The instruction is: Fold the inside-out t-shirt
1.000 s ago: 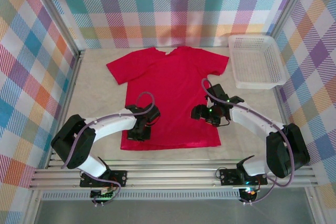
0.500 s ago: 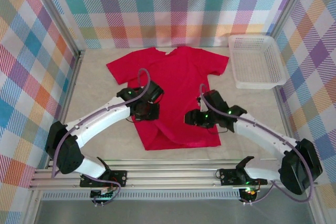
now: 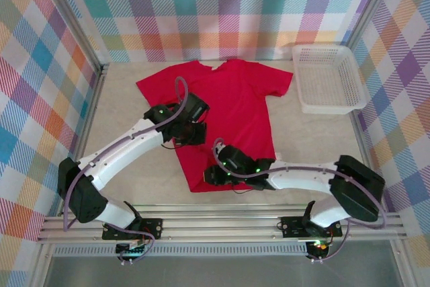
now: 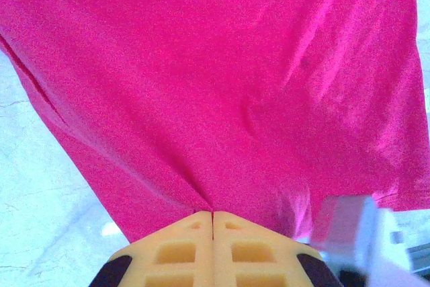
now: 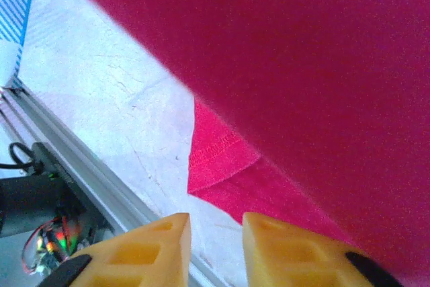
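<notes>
The plain bright red short-sleeved fabric t-shirt (image 3: pixel 235 99) lies on the surface (image 3: pixel 316 139), its small white neck tag (image 3: pixel 216 66) too small to read. The left tool (image 4: pixel 213 214) is pressed together, pinching its cloth. The right tool (image 5: pixel 216 223) stands slightly spread beside the hem.

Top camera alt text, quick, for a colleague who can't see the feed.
A red t-shirt lies on the table, the left gripper pinching fabric on its left side. The right gripper sits at the near hem; a white basket stands at the far right.
</notes>
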`<move>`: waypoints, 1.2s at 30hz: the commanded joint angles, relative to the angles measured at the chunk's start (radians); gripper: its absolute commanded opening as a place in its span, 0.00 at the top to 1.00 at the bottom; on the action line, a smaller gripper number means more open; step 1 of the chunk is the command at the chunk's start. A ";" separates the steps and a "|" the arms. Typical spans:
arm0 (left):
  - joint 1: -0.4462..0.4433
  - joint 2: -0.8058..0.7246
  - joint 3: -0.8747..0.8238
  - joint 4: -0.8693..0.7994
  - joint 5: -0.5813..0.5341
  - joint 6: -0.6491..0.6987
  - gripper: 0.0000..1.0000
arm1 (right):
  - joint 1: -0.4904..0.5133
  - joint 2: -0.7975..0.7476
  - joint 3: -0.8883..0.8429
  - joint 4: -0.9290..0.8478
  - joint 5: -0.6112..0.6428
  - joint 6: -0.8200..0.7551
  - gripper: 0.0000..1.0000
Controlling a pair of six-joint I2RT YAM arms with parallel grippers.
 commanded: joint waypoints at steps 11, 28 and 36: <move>0.045 -0.021 0.118 -0.093 -0.002 0.072 1.00 | -0.161 0.057 0.030 0.017 0.347 -0.137 0.76; 0.048 0.099 0.124 0.064 0.118 0.031 1.00 | -0.434 0.026 0.117 -0.195 0.315 -0.057 0.69; 0.066 0.185 0.179 0.070 0.164 0.033 1.00 | -0.238 0.010 0.019 -0.044 0.203 0.025 0.66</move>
